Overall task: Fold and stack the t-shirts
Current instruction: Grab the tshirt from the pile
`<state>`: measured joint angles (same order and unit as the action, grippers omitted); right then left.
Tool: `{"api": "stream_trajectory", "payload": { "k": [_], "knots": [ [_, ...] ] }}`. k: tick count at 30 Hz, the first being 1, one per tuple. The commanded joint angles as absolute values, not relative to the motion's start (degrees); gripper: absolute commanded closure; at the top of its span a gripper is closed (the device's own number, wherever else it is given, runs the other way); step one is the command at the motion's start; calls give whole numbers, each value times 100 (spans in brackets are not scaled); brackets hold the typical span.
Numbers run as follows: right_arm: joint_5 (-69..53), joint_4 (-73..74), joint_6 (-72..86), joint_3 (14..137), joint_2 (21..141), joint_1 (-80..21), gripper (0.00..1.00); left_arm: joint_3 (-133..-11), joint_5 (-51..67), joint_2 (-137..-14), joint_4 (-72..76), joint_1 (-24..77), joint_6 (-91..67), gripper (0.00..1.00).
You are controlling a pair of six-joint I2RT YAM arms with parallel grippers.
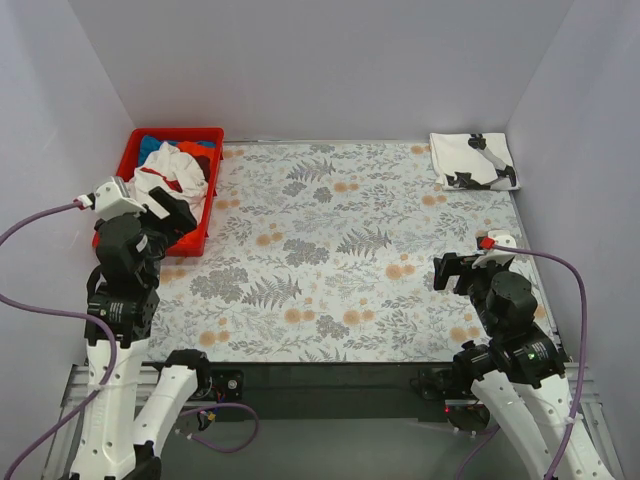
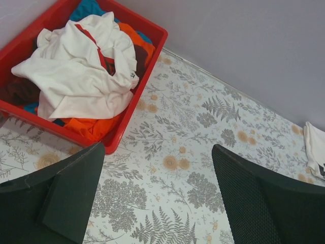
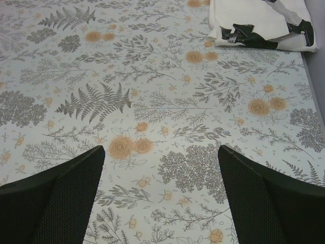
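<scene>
A crumpled white t-shirt with red print (image 1: 168,172) lies on top of orange (image 2: 96,127), blue and maroon tees in the red crate (image 1: 200,237) at the far left; it also shows in the left wrist view (image 2: 76,71). A folded white t-shirt with black print (image 1: 472,160) lies at the far right corner and shows in the right wrist view (image 3: 259,23). My left gripper (image 1: 172,212) is open and empty, just in front of the crate (image 2: 160,38). My right gripper (image 1: 458,270) is open and empty above the floral cloth at the near right.
The table is covered by a floral cloth (image 1: 330,250). Grey walls close in the left, back and right sides. The black front rail and the arm bases sit at the near edge.
</scene>
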<state>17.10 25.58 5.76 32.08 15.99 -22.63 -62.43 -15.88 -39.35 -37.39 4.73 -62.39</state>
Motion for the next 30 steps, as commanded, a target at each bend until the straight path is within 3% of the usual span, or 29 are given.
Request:
{"api": "stream_trajectory", "payload": {
  "k": [1,11,15,22,30],
  "knots": [
    [1547,2408,492,3296,1635,-2303,2,-6153,-1793,-4244,-3648,501,-6205,14],
    [1450,2373,510,3243,1538,-2303,2,-5994,-2512,-6045,-2858,501,-6574,14],
    [1476,2356,519,3234,1415,-2303,2,-6143,-2944,-7518,-2182,440,-6504,14],
    [1485,2329,527,3208,1380,-2303,1,-7258,-3445,-9707,-1723,9,-6609,15],
    [1538,2338,536,3208,1564,-2303,1,-8910,-3858,-11284,-1600,-237,-6162,18]
  ]
}}
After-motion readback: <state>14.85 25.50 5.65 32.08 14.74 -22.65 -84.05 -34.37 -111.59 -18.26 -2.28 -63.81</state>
